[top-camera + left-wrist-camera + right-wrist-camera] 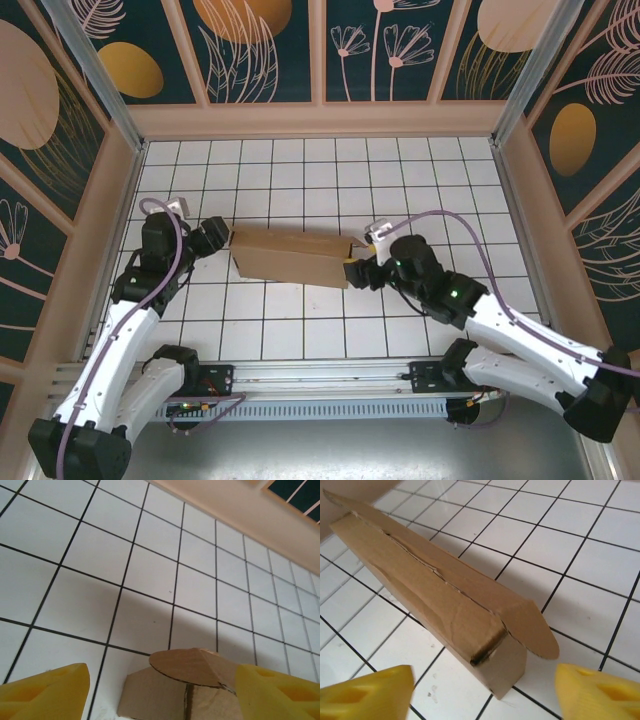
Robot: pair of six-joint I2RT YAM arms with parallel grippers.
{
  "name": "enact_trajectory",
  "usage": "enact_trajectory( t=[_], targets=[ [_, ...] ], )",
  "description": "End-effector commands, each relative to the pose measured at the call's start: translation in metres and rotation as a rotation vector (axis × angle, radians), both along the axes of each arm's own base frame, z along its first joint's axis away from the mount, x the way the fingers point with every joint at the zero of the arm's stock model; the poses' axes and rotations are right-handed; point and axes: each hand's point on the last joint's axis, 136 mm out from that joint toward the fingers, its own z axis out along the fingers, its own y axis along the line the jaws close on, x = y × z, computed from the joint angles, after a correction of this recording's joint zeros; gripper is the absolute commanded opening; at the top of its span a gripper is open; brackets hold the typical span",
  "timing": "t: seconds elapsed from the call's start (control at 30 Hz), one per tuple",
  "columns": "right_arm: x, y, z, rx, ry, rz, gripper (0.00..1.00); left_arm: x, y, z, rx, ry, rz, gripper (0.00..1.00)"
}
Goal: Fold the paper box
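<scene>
top external: paper box (290, 257) between left gripper (224, 238) and right gripper (356, 272), both wide open and empty

Paper box (295, 255) lies mid-table with its long axis left to right and blocks a straight pass between the arms. There are open tiles on the table (300, 170) behind it, up to the back wall (320, 118). A narrower open strip runs in front, down to the base rail (320, 380).

Left gripper (222, 238) is at the box's left end, right gripper (362, 270) at its right end.

Left wrist view: the box end sits between spread fingers (45, 692). There is a clear gap on the view's left side. The other finger is at the cardboard edge; cannot tell if it touches.

Right wrist view: the box corner sits between the fingers (370, 692), with a gap on both sides.

Side walls (118, 190) close off the left and right.
</scene>
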Motion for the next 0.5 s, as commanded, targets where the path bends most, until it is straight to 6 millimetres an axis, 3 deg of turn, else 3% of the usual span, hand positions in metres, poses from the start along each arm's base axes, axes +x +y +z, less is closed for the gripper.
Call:
enact_trajectory(
  t=[0.0, 0.17, 0.33, 0.47],
  targets=[
    [0.004, -0.004, 0.035, 0.222, -0.016, -0.085, 0.81, 0.0, -0.016, -0.005, -0.125, -0.001, -0.028, 0.77],
    [0.005, -0.001, 0.046, 0.369, 0.055, -0.122, 0.76, 0.001, -0.016, -0.011, -0.134, -0.007, -0.022, 0.78],
    [0.004, 0.001, 0.021, 0.337, 0.09, -0.114, 0.82, -0.006, -0.024, -0.021, -0.213, 0.0, -0.042, 0.8],
    [0.011, -0.007, 0.004, 0.421, 0.166, -0.204, 0.86, -0.01, -0.037, -0.027, -0.303, 0.006, -0.081, 0.82]
  ],
)
